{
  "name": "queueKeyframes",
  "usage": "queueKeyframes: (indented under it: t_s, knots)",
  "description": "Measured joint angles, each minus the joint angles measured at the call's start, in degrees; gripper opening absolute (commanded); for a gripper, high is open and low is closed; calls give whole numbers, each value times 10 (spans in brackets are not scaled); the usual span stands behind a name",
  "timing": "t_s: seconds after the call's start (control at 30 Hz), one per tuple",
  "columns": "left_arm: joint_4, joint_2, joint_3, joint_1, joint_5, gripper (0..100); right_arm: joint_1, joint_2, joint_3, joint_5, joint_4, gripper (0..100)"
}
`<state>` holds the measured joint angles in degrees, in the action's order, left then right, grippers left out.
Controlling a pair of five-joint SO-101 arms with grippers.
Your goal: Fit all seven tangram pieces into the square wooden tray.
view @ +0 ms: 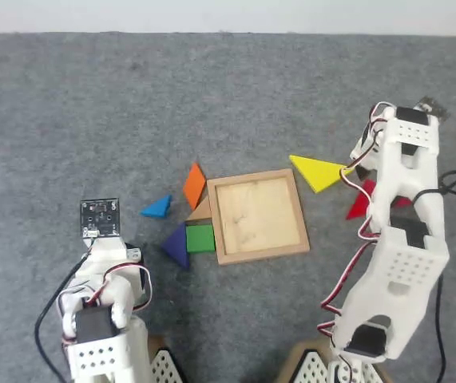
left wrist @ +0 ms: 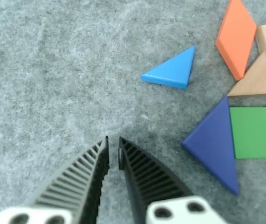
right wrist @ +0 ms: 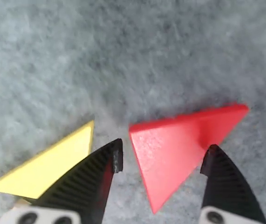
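Left wrist view, left fingers (left wrist: 112,145): all but closed, a sliver of gap at the tips, holding nothing, low over the grey bench (left wrist: 53,70).
Left wrist view, pieces: the light blue triangle (left wrist: 172,72) lies ahead of the tips and apart. The dark blue triangle (left wrist: 215,142) lies off to one side, edge to edge with the green square (left wrist: 256,132). The orange parallelogram (left wrist: 236,36) and plain wood triangle (left wrist: 256,83) lie farther out.
Right wrist view, right fingers (right wrist: 164,156): spread wide, straddling the red triangle (right wrist: 174,142) without gripping it. The yellow triangle (right wrist: 44,170) is just outside one finger.
Handling: probably light, stiff, smooth painted wood. It is thin, so the tips must reach the bench. Slanted edges may squirt out, so pinch across the long edge and the opposite corner.
High view, tray (view: 214,223): holds no piece and sits between the two sets of fingers.
High view, edges and room: five pieces crowd the rim nearest the left fingers. Bare bench lies beyond both. The raised rim likely means lifting pieces over, not sliding.
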<state>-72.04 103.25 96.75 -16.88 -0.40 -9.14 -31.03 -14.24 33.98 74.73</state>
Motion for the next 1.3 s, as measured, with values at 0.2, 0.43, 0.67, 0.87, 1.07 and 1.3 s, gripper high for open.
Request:
queueKeyframes:
  t_s: [0.2,0.43,0.67,0.87,1.07,1.3]
  knots:
    - [0,0,0,0,0,36,0,-46,-15,38,-28,288]
    - [0,0,0,0,0,36,-3,-68,-40,87,-29,285]
    - [0,0,0,0,0,36,3,-86,-42,89,49,285]
    - [0,0,0,0,0,36,43,-92,-38,16,147,285]
    - [0,0,0,0,0,36,46,-93,-38,-2,167,151]
    - [0,0,0,0,0,36,28,-93,-38,-2,167,59]
